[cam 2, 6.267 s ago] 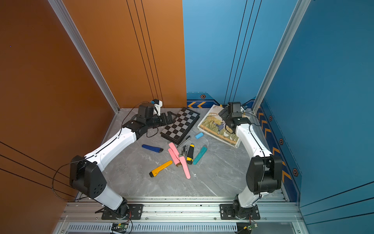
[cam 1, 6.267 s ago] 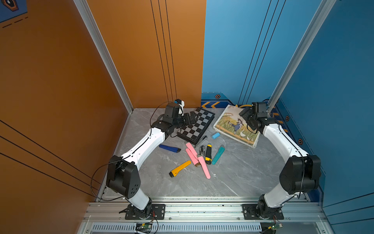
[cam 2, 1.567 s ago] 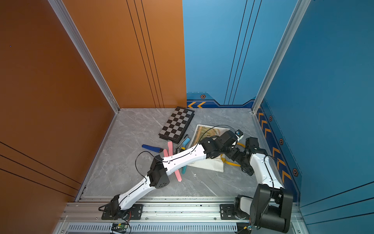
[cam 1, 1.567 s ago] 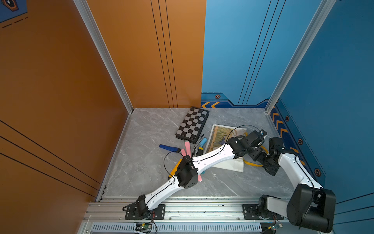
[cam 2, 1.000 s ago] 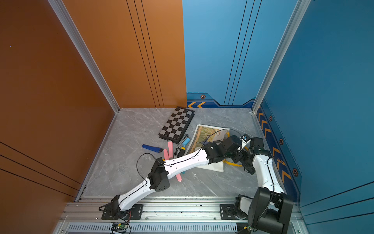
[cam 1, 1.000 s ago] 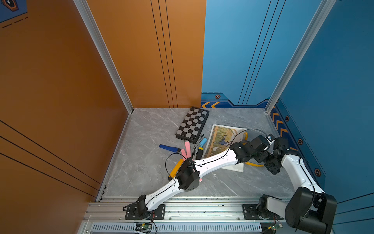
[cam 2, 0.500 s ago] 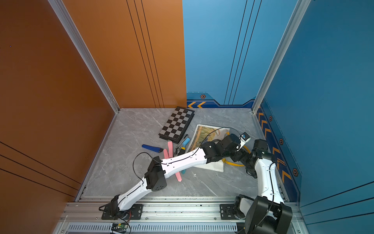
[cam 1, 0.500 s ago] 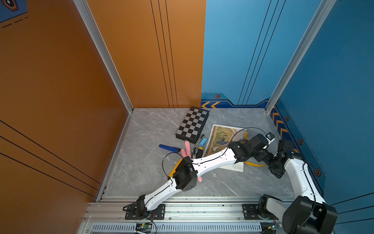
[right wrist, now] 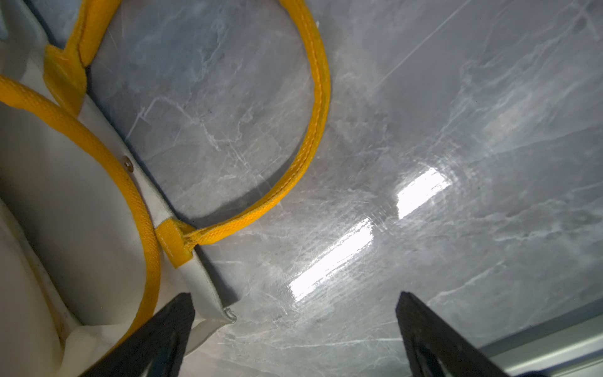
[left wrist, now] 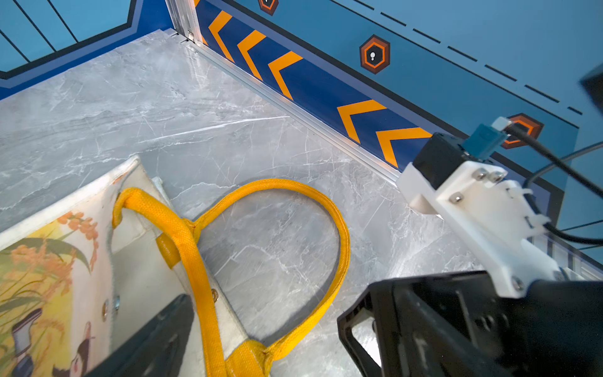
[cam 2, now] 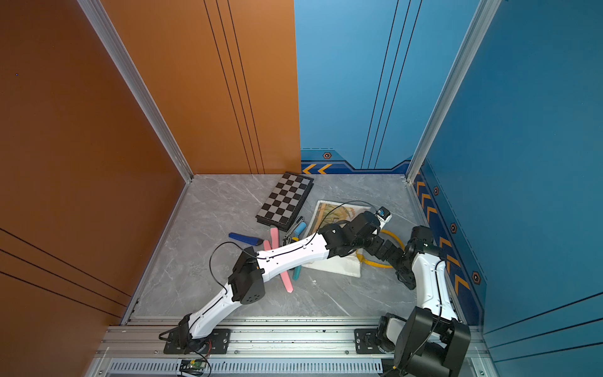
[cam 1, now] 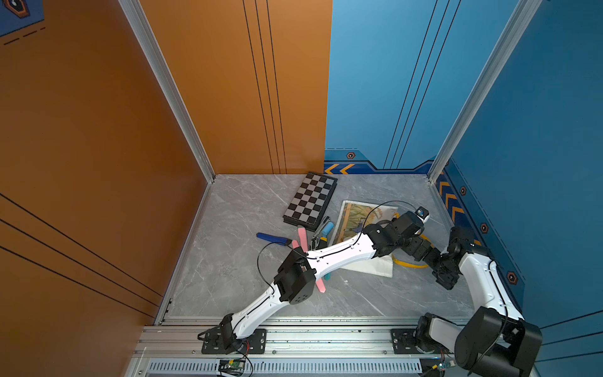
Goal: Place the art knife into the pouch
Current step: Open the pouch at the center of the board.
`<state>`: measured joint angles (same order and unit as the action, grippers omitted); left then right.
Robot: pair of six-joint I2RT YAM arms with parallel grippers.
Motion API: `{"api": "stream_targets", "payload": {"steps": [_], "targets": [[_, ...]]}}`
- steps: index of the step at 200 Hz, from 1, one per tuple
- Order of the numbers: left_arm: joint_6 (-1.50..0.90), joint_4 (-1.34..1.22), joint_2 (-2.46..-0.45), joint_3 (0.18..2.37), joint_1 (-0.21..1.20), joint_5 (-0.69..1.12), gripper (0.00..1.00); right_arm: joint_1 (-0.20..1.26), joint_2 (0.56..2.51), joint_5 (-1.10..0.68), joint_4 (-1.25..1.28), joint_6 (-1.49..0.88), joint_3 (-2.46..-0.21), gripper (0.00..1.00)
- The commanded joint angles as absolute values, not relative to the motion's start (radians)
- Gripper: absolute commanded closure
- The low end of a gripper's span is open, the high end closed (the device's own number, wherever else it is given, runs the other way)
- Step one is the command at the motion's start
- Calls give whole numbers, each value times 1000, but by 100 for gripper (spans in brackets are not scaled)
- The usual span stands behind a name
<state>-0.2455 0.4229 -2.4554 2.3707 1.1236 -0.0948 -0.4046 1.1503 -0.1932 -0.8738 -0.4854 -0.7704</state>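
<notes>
Art knife: still on the counter, not yet in the pouch. Nearest me, a pink cutter and a blue cutter lie loose on the counter. Left claw now stands wide and empty at the pouch mouth; right claw likewise wide, with the yellow handle lying flat beside it. Reads as nothing placed yet. Beyond: chessboard. Far wall: orange chevrons, hexagon badge; no legible lettering there or on the pouch print
</notes>
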Motion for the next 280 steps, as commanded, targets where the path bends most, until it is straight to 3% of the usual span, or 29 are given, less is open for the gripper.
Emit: {"api": "stream_targets", "payload": {"steps": [1,29,88,205,217,230,264,270,275,280], "targets": [[-208,866,-2553,2306,864,-437,2,-534,1122,-17,-863,-617,-789,0],[-248,867,-2551,2305,847,-425,2,-543,1153,-15,-862,-615,-789,0],[-218,863,-2501,2446,853,-129,2,-549,1236,-45,-804,-618,-753,0],[-190,866,-2543,2444,879,-142,1,-552,1159,-118,-797,-634,-767,0],[-182,866,-2556,2447,883,-146,12,-552,1147,-138,-792,-635,-771,2],[-182,866,-2566,2447,885,-151,36,-552,1134,-151,-790,-638,-777,3],[-180,865,-2584,2449,874,-90,72,-552,1111,-181,-784,-640,-782,4],[-179,865,-2584,2449,871,-81,84,-552,1109,-189,-782,-642,-781,4],[-181,865,-2582,2449,871,-81,100,-552,1108,-197,-779,-642,-781,4],[-185,866,-2579,2448,870,-84,100,-552,1106,-207,-774,-642,-782,4]]}}
